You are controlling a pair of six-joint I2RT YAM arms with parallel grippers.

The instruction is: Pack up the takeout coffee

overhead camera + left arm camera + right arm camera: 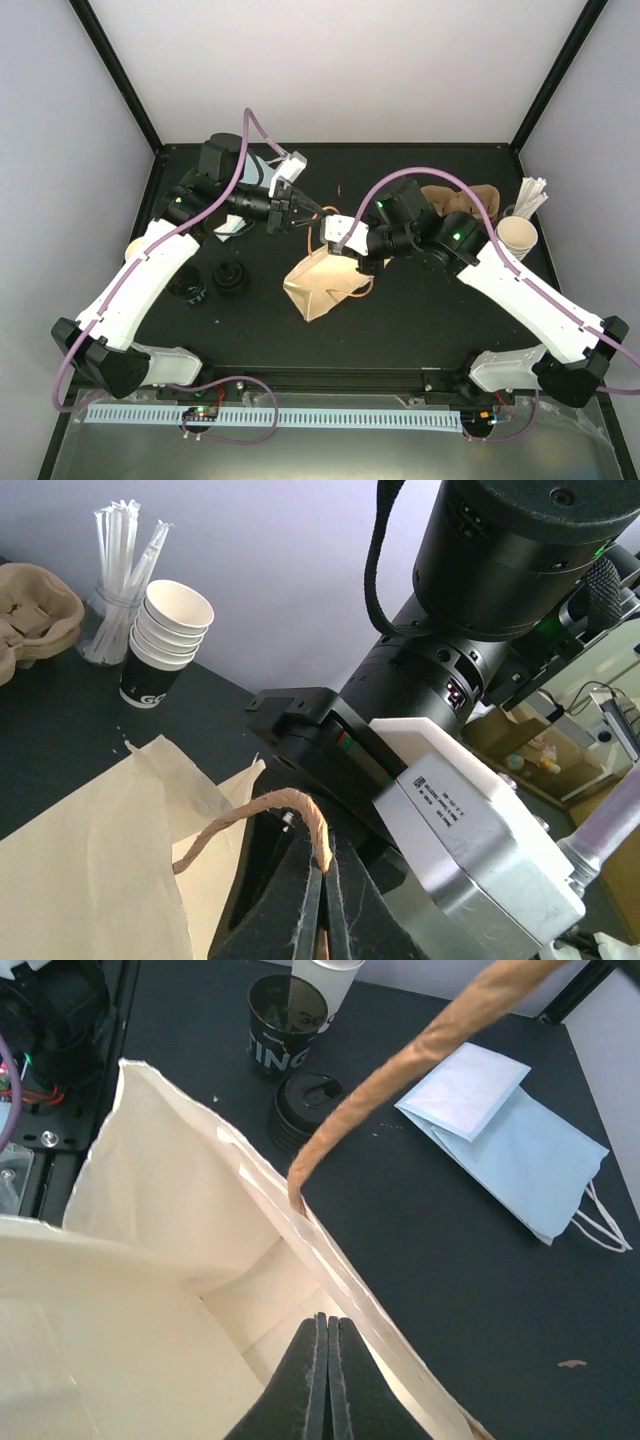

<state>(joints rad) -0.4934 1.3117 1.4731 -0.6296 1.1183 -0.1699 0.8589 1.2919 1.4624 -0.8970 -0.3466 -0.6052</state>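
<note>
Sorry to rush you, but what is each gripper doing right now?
Left gripper: closed on the handle of the paper bag.
Right gripper: closed at the bag's rim; whether it pinches the paper cannot be told.

A: Looks bright and even in the overhead view, lit from above; throws only faint, soft shadows on the black table [420,330].
B: Washes out the pale walls [350,70], though. Reads sharp across the middle, leans outward toward the corners.
A: Softens close to the lens in the wrist views — leaves the right gripper [327,1322] a dark, detail-less wedge.
B: Glows pale inside the paper bag [170,1210].
</note>
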